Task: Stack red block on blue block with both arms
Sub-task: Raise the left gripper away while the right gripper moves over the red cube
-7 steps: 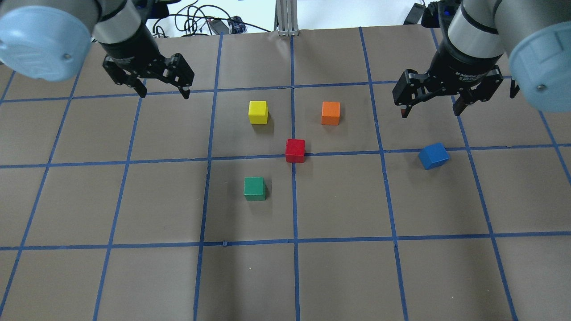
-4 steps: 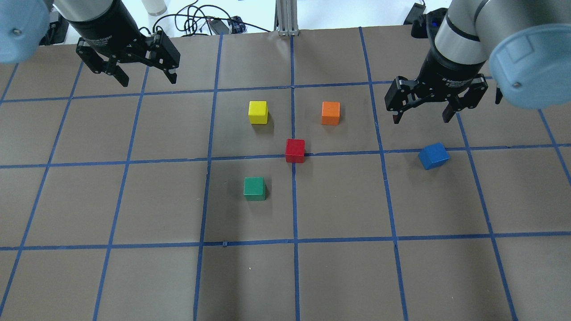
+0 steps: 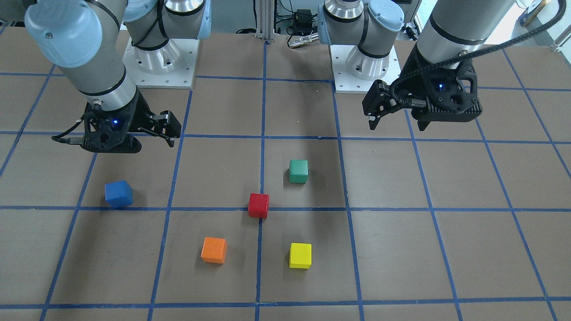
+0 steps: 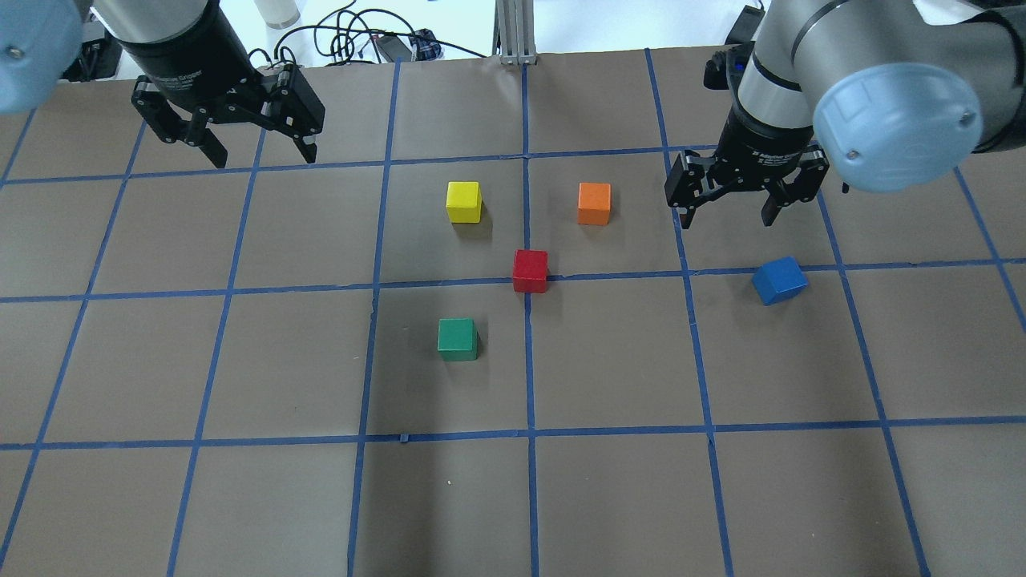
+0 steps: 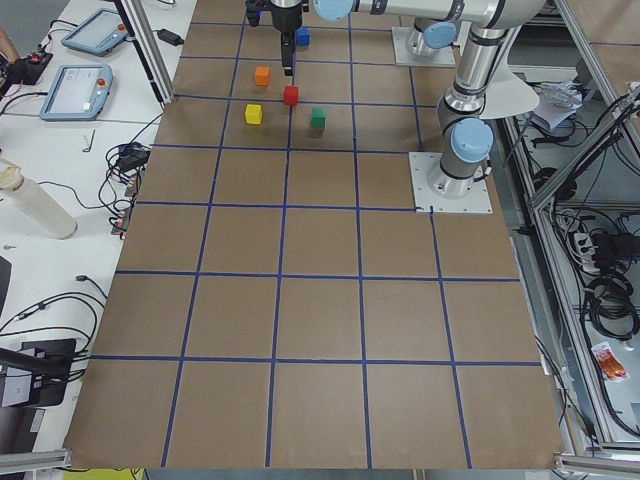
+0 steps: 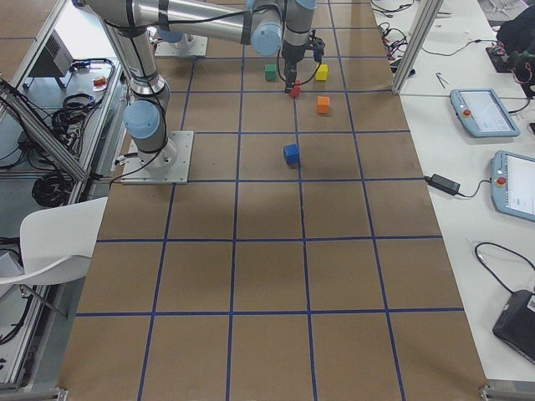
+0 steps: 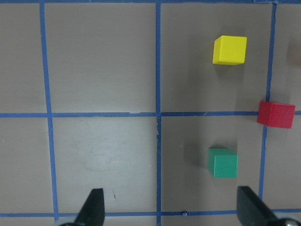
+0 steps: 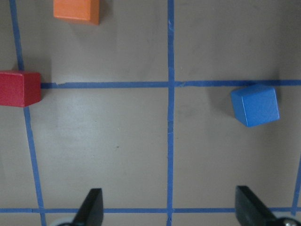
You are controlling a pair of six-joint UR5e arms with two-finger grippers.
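Approach step: nothing is picked up, and both claws are empty and spread wide.

My right gripper (image 4: 729,218) hangs near the blue block (image 4: 779,280) but not over it, and the left gripper (image 4: 264,152) is well apart from the red block (image 4: 530,270), which sits mid-table on a tape crossing. Next, I reckon, a claw must centre over red and drop its fingers along two flat faces. Both are cubes, so neither has a long axis. Red lies square to the grid, while blue is turned askew.
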